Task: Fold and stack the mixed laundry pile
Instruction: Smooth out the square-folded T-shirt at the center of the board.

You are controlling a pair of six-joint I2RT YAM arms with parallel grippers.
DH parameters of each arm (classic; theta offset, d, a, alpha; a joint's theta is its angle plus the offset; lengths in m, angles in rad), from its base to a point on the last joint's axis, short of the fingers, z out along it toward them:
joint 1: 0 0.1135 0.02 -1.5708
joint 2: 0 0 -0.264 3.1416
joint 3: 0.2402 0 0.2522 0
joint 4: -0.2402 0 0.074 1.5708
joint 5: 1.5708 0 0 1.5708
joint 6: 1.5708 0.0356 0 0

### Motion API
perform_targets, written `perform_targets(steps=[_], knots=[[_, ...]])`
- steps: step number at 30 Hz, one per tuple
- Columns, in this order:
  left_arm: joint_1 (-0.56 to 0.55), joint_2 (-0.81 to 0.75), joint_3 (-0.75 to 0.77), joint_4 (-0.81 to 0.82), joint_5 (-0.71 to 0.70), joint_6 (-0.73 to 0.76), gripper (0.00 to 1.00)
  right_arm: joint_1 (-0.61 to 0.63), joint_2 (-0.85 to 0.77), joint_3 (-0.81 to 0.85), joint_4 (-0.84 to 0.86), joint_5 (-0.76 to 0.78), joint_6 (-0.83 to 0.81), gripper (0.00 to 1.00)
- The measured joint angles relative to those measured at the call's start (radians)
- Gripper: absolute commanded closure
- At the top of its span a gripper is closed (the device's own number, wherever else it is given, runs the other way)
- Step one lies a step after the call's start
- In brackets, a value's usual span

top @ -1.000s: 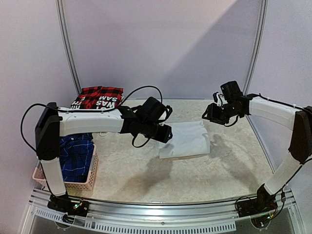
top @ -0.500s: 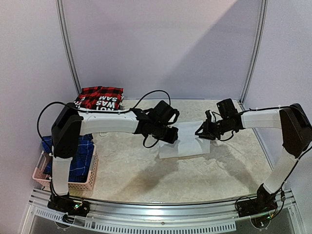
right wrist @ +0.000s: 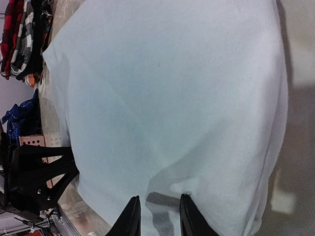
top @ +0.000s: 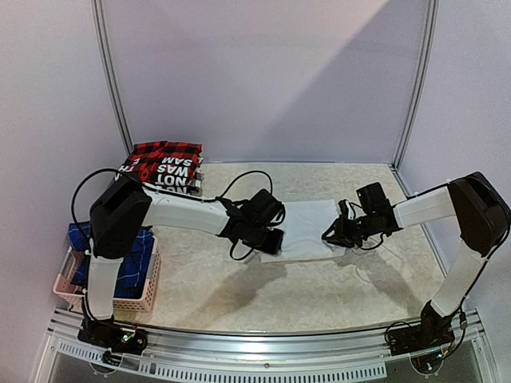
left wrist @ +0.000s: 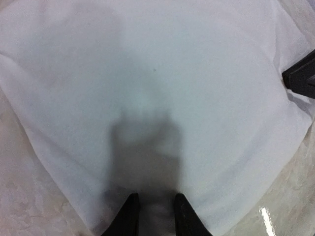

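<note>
Both grippers sit low on the table (top: 239,295), the left gripper (top: 270,239) at the left edge of the white shirt (top: 307,227) and the right gripper (top: 329,236) at its right edge. In each wrist view the fingers (left wrist: 132,216) stand close together with cloth between them, and a small pucker shows between the right ones (right wrist: 131,216), but both grippers are part open, so I judge neither holds the shirt. The shirt lies flat in the middle of the table as a folded block. Its longer side seems to run left to right, one end toward each gripper, though it is near square. No collar or hem shows, so I cannot tell which end is the top. The step looks like straightening and smoothing the folded shirt on the table. Next, I judge, comes a lift with both arms rising away from the shirt, leaving it flat in the middle of the table. More laundry, blue plaid (top: 128,255), waits in the pink basket (top: 104,302).
</note>
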Motion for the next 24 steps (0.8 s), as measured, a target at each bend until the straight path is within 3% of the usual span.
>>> perform_targets(steps=[10, 18, 24], knots=[[-0.035, -0.018, -0.015, 0.004, -0.079, -0.002, 0.74, 0.000, -0.066, 0.076, -0.131, 0.007, -0.030, 0.58], [-0.072, -0.028, 0.073, -0.054, -0.100, 0.032, 0.73, -0.010, -0.100, 0.257, -0.217, 0.005, -0.085, 0.58], [-0.076, -0.024, 0.174, -0.061, -0.083, 0.061, 0.72, -0.056, 0.022, 0.384, -0.220, -0.049, -0.109, 0.59]])
